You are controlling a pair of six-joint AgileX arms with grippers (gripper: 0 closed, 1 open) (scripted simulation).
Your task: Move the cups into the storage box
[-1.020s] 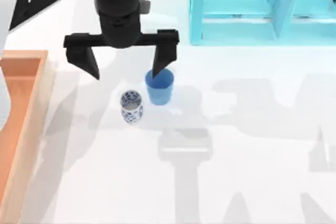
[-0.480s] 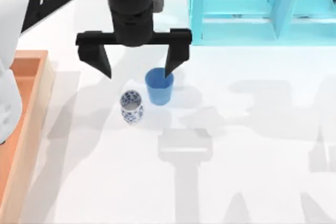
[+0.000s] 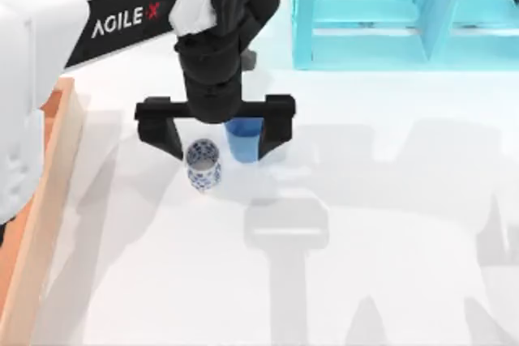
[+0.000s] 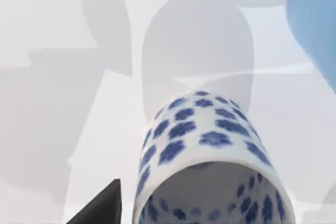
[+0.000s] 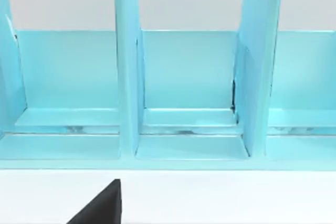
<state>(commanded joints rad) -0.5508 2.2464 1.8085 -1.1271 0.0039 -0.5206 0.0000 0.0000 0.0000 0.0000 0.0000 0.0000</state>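
1. Low in the left wrist view, close up, the patterned cup (image 4: 207, 156) stands upright, because my left gripper (image 3: 214, 126) has dropped over it.
2. At the top view's centre, my fingers (image 3: 161, 129) spread wide, bracketing it and the blue cup (image 3: 243, 137) just beside.
3. Along the left edge waits the storage box (image 3: 57, 151); cups outside it.
4. Beyond, my right gripper (image 5: 100, 205) faces the turquoise shelf (image 5: 184, 93), parked; its fingers I cannot judge.
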